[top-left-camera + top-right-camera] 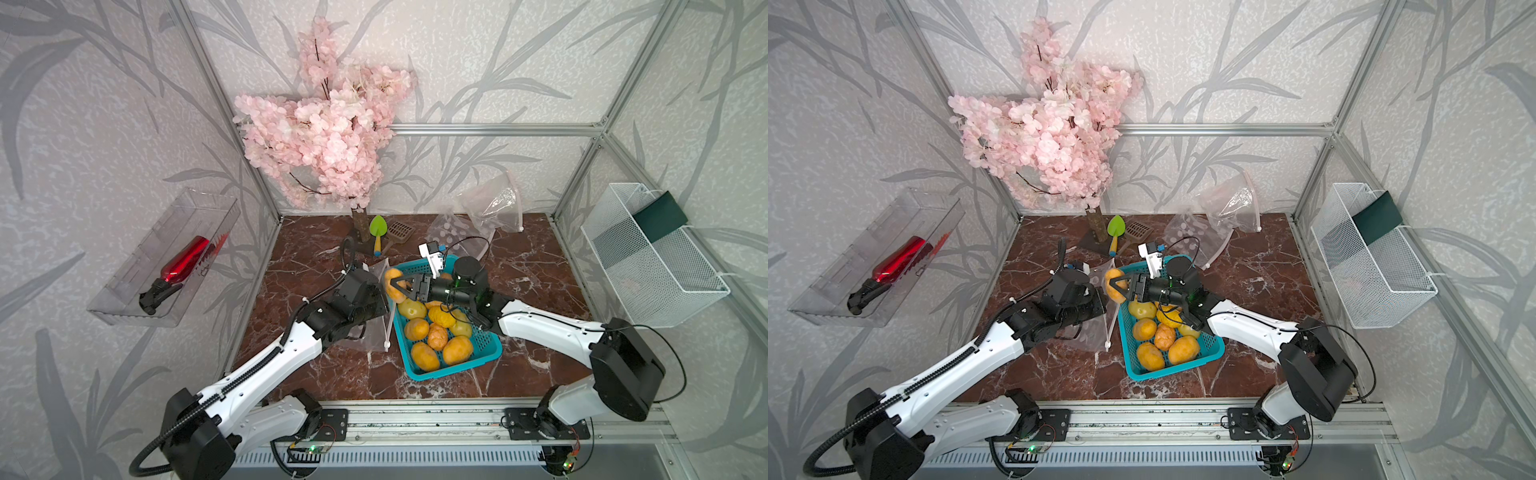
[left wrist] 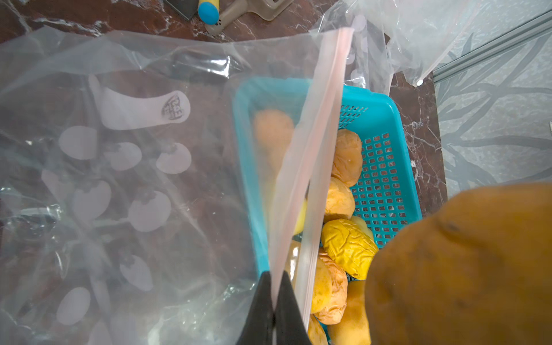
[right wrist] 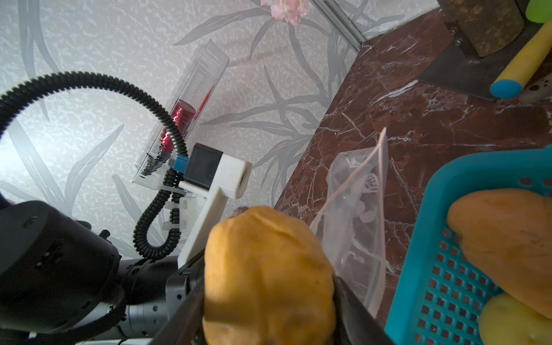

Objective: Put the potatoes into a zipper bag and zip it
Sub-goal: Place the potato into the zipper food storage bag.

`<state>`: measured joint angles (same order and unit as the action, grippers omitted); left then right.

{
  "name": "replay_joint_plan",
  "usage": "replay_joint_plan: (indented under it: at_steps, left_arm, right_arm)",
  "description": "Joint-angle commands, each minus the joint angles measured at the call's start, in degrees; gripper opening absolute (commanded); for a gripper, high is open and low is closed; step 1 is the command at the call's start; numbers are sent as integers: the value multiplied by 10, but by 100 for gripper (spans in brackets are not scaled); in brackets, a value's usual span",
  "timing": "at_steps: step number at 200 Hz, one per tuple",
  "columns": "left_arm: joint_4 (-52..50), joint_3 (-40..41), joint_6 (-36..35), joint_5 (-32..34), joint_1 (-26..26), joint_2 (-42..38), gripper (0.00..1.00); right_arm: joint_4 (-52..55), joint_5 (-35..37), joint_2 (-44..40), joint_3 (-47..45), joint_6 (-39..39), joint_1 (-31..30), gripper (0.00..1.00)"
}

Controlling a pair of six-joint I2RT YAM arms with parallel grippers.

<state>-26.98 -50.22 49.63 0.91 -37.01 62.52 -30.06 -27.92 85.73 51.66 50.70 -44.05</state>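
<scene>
The task is judged to be at an early stage: no potato can be made out inside the bag (image 2: 134, 179), through whose clear film the marbled counter (image 1: 540, 291) and part of the basket with its potatoes are seen in the left wrist view. The bag is held just left of centre in both top views, beside the basket (image 1: 457, 369), with its pink zipper strip raised on edge. The left tool (image 2: 273, 286) is pressed together on one lip of that strip, and the mouth is seen to gape only narrowly. One potato (image 3: 268, 268) is clamped between the jaws of the right tool (image 1: 398, 287), which are spread to the potato's width, and it is carried clear of the basket at the centre of the frame, just beside the zipper and not yet through the mouth. Roughly eight potatoes (image 1: 436, 332) are counted in the basket, some partly hidden under the right arm. What is left is judged to be nearly everything: this potato is to be passed in, the rest are to be moved one by one, and the zipper is to be closed. The potatoes are seen as lumpy ovals with wrinkled, dull yellow-orange skin; a couple are paler and greenish.
</scene>
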Motion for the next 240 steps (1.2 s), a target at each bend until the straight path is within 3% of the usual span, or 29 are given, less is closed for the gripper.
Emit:
replay_joint_plan:
  at_steps: [1, 95, 135, 179, 203, 240]
  left_arm:
    - [10, -25, 21, -19, 1, -5, 0]
    - [-1, -74, 42, -54, 11, -52, 0]
    - [6, -77, 39, -83, 24, -49, 0]
    - [6, -72, 36, -109, 43, -21, 0]
    - [14, -63, 37, -121, 51, -21, 0]
    - [6, -47, 38, -117, 63, -47, 0]
  right_arm:
    - [-23, 17, -15, -3, 9, 2, 5]
    - [-37, 58, 39, -22, 3, 0, 2]
    - [99, 144, 12, 14, -115, -45, 3]
    - [128, 119, -7, 49, -232, -82, 7]
    - [141, 111, 7, 65, -258, -85, 9]
    - [205, 129, 56, 117, -298, -85, 23]
